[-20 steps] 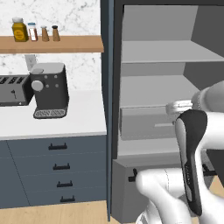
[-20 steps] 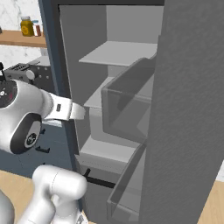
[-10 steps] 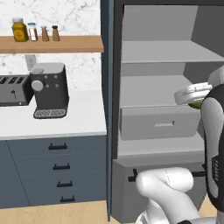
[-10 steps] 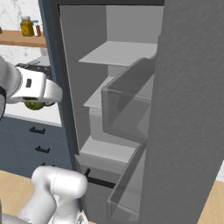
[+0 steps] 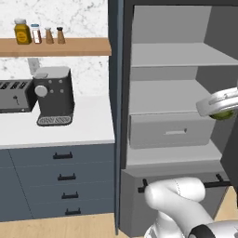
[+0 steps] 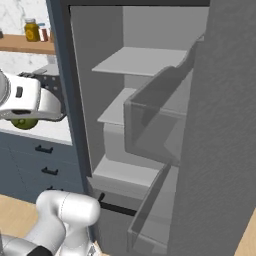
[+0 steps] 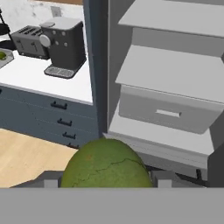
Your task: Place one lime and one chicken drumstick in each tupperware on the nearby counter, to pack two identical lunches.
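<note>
My gripper (image 7: 105,178) is shut on a green lime (image 7: 107,162), which bulges up between the two fingertips in the hand view. From the left base view the hand hangs at the right edge before the open fridge, the lime (image 5: 224,114) peeking out under it. In the right base view the lime (image 6: 24,122) sits under the white hand at the far left. The white counter (image 5: 69,128) lies left of the fridge. On the counter (image 7: 39,76), at the far left edge, a light-grey tupperware (image 7: 6,60) shows a green lime (image 7: 1,55) inside. The chicken drumstick is out of view.
A dark toaster (image 5: 14,95) and a coffee machine (image 5: 55,95) stand on the counter under a wooden shelf (image 5: 56,46) of jars. The fridge stands open with grey shelves and a drawer (image 5: 169,132). Its door (image 6: 220,125) stands to the right. Dark drawers (image 5: 65,176) sit below the counter.
The arm has swung away from the fridge front. The hand with the lime has moved outward toward the frame edge in both base views.
</note>
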